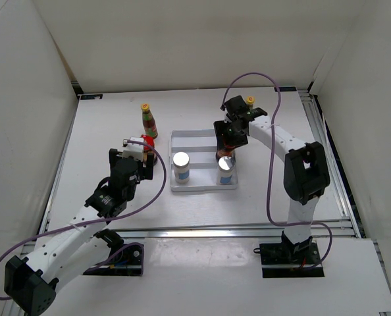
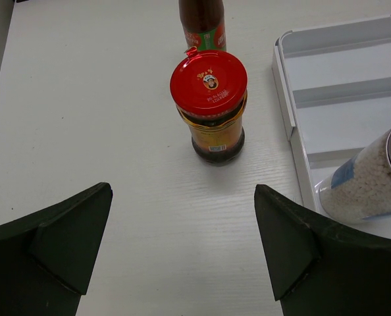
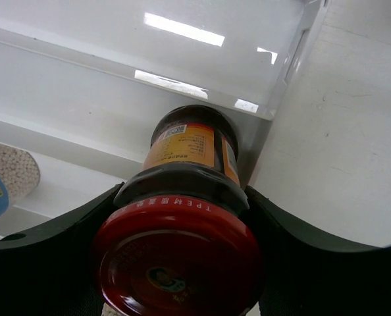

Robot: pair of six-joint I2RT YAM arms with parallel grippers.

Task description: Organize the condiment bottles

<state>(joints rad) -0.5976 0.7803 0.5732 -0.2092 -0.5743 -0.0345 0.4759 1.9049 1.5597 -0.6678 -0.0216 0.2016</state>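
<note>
My left gripper is open and empty, its jaws wide apart just short of a dark red-lidded jar standing on the table left of the white tray. A slim red-sauce bottle stands behind that jar. My right gripper is shut on the second red-lidded jar, holding it at the tray's right end. In the top view two silver-topped shakers stand in the tray's near row. Only the yellow cap of the other slim bottle shows behind the right arm.
The tray has ridged rows across it. White walls enclose the table on three sides. A metal rail runs along the near edge. The right arm's purple cable loops above the table's right side.
</note>
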